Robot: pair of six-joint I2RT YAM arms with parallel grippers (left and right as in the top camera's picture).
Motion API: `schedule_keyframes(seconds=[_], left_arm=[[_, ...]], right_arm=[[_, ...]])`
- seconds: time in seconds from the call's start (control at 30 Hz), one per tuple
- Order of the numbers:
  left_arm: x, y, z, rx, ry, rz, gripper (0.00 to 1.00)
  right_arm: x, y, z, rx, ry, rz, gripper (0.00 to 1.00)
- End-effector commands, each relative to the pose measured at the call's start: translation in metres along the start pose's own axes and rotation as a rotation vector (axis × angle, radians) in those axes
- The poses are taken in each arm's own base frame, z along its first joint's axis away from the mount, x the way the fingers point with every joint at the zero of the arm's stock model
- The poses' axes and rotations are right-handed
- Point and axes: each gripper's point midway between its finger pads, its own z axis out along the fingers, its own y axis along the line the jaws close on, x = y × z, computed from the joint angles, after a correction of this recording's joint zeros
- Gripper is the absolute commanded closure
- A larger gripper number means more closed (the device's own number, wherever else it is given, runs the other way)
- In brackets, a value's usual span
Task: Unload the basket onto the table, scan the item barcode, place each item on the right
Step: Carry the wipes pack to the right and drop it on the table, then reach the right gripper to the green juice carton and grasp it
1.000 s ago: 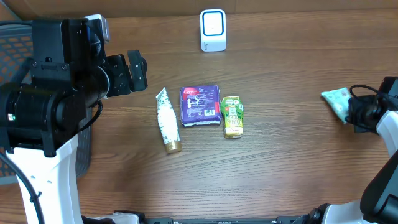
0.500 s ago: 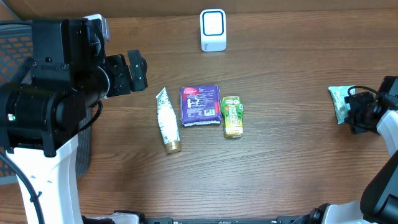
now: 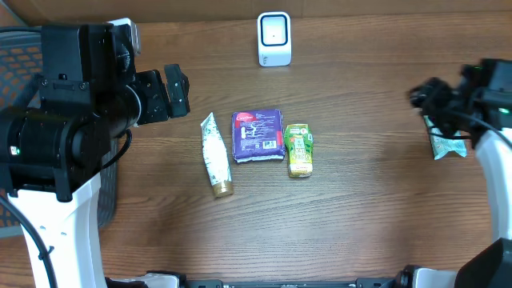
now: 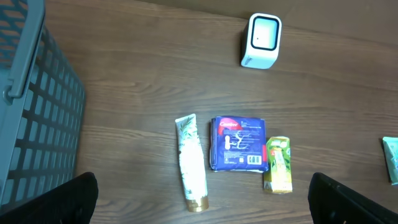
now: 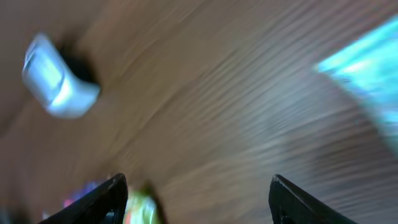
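Both claws gape empty, left claw [image 3: 178,92] and right claw [image 5: 198,186]; my guessed next item, the green carton [image 3: 299,150], lies flat mid tabletop [image 3: 360,208] beside the purple pack [image 3: 258,136]: light, crushable, so grip its 2 long sides gently.

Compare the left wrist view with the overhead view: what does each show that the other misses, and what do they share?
Only the left wrist view shows the slatted wall of the grey basket plainly; overhead catches just slivers of mesh behind the left arm. Only the overhead view shows the right gripper, near the teal packet. Both show the white scanner, the tube, the purple pack, the green carton and the teal packet.
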Motion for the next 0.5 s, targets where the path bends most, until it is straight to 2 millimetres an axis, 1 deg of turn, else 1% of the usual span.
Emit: schedule_keyframes(seconds=[0.0,0.07,0.13,0.3,0.33,0.43,0.47], left_arm=[[-0.002,0.002,0.001,-0.011,-0.004,0.012,0.0],[-0.002,0.002,0.001,-0.011,-0.003,0.012,0.0],[-0.002,0.002,0.001,-0.011,-0.004,0.012,0.0],[-0.002,0.002,0.001,-0.011,-0.004,0.012,0.0],[-0.002,0.002,0.001,-0.011,-0.004,0.012,0.0],[-0.002,0.002,0.001,-0.011,-0.004,0.012,0.0],[-0.002,0.002,0.001,-0.011,-0.003,0.012,0.0]], right_arm=[[0.042,0.044,0.012,-0.1,0.133,-0.179,0.26],[0.07,0.062,0.023,-0.104,0.207,-0.238,0.27],[0.093,0.073,0.034,-0.08,0.254,-0.284,0.27],[0.141,0.084,0.06,0.025,0.33,-0.294,0.27],[0.152,0.086,0.064,0.032,0.355,-0.286,0.28],[0.181,0.09,0.074,0.053,0.419,-0.296,0.36],[0.192,0.092,0.077,0.06,0.443,-0.312,0.41]])
